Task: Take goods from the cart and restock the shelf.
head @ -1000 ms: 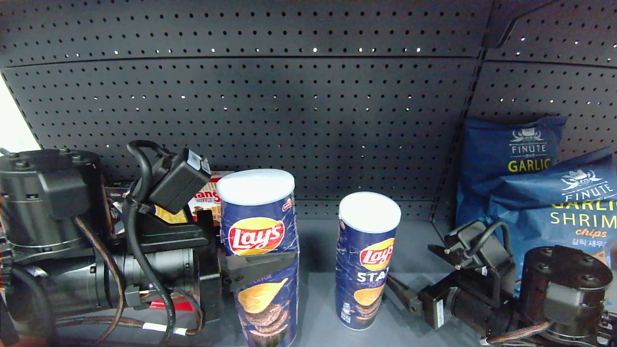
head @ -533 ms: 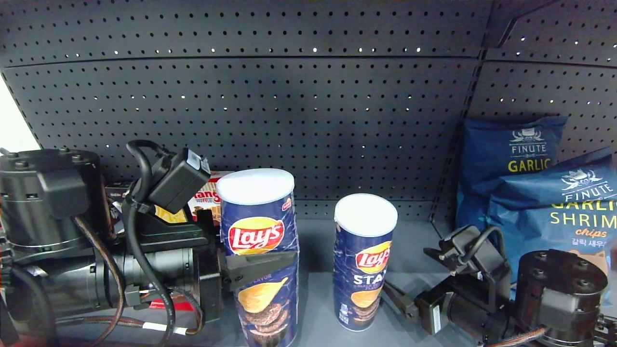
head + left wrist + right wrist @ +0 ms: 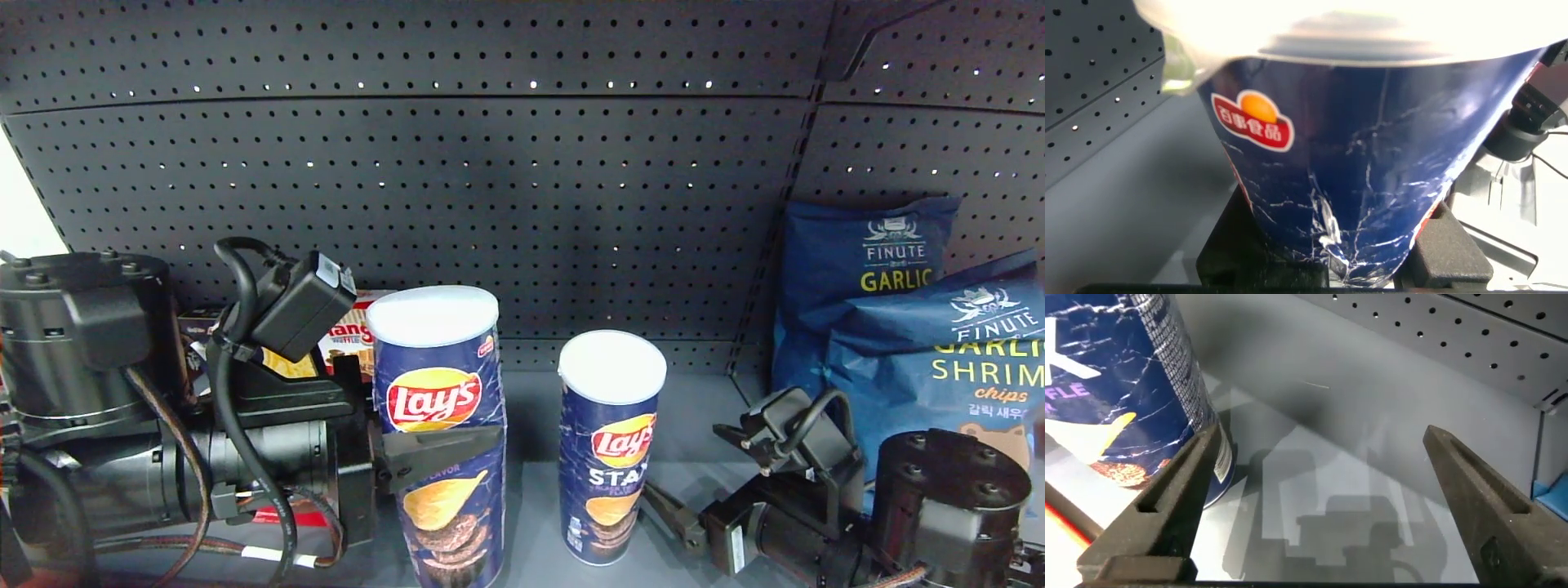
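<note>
Closest to me, my left end effector [image 3: 441, 455] is clamped around the near chip can [image 3: 437, 376], one dark finger crossing its front at about mid-height. That can stands upright at the front of the shelf [image 3: 702, 425], white lid on top. In the left wrist view the can's blue wall sits between the two fingers.

A little farther back and to the right stands a second chip can [image 3: 611, 457], also upright with its white lid on, apart from the first with a gap of bare shelf between them. My right end effector [image 3: 1323, 498] is low on the shelf beside it, spread wide and holding nothing. One finger lies right at the lower side of that can; the other is well off over bare shelf.

Farther back on the right, two blue snack bags [image 3: 939, 351] lean one before the other. Behind my left arm a biscuit box [image 3: 347, 335] peeks out. The dark pegboard back panel [image 3: 522, 204] closes it all off.
</note>
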Robot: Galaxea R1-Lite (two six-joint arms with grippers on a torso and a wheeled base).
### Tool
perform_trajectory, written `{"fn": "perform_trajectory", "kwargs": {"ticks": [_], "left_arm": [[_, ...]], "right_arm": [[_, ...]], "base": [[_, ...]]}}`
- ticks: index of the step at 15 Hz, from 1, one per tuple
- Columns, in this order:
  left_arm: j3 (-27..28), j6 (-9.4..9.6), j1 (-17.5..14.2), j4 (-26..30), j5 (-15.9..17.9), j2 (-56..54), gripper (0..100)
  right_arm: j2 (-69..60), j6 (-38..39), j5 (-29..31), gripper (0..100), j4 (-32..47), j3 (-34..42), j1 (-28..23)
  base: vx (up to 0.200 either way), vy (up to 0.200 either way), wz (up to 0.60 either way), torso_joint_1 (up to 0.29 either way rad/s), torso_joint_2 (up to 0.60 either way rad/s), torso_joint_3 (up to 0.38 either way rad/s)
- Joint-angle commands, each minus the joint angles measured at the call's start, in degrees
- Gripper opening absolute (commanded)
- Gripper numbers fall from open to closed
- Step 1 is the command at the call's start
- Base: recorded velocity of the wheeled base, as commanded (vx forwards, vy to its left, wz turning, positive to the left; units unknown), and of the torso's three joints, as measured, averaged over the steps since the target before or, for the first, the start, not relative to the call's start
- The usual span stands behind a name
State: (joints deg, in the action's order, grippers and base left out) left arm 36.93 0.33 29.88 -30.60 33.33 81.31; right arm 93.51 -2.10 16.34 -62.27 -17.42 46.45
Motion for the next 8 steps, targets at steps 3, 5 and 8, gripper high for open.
{"fn": "perform_trajectory", "kwargs": {"ticks": [3,5,8], "left_arm": [[-0.1,0.02,0.0,-0.1,0.0,0.1,0],[-0.2,0.02,0.0,-0.1,0.0,0.0,0],[-0.6,0.02,-0.1,-0.3,0.0,0.0,0]], "right_arm": [[-0.6,0.0,0.5,100,-0.2,0.2,0.6],[-4.7,0.0,0.6,100,-0.4,-0.6,-1.4],[-14.5,0.0,0.2,100,-0.4,0.1,-8.9]], "base": [[0.000,0.000,0.00,0.000,0.00,0.000],[0.000,0.000,0.00,0.000,0.00,0.000],[0.000,0.000,0.00,0.000,0.00,0.000]]}}
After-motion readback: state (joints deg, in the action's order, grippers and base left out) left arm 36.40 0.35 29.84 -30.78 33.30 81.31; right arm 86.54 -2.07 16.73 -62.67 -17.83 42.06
